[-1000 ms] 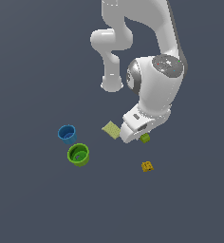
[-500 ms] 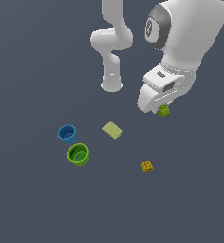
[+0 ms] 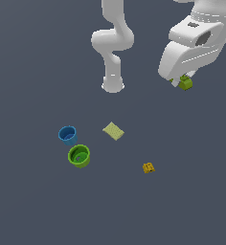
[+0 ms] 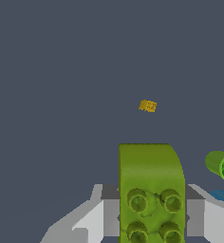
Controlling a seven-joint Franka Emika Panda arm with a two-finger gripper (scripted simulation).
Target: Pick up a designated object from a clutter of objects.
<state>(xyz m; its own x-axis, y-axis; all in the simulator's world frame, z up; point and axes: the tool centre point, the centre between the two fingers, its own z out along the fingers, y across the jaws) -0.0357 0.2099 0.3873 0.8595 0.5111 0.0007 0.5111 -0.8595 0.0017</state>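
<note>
My gripper (image 3: 184, 82) is shut on the tiny lime-green brick (image 3: 185, 84) and holds it high above the floor at the exterior view's upper right. In the wrist view the studded lime-green brick (image 4: 151, 194) fills the space between my grey fingers (image 4: 208, 220). Far below lie the blue cup (image 3: 67, 135), the green cup (image 3: 79, 155), the pale yellow-green flat square (image 3: 113, 130) and the tiny orange-yellow brick (image 3: 148, 167). The orange-yellow brick (image 4: 147, 106), green cup (image 4: 222, 166) and a sliver of the blue cup (image 4: 222, 196) also show in the wrist view.
The arm's white base (image 3: 113, 85) stands at the back of the dark grey floor (image 3: 33, 201), behind the flat square.
My gripper has risen and moved toward the exterior view's upper right with the lime-green brick in it. The cups, square and orange-yellow brick have not moved.
</note>
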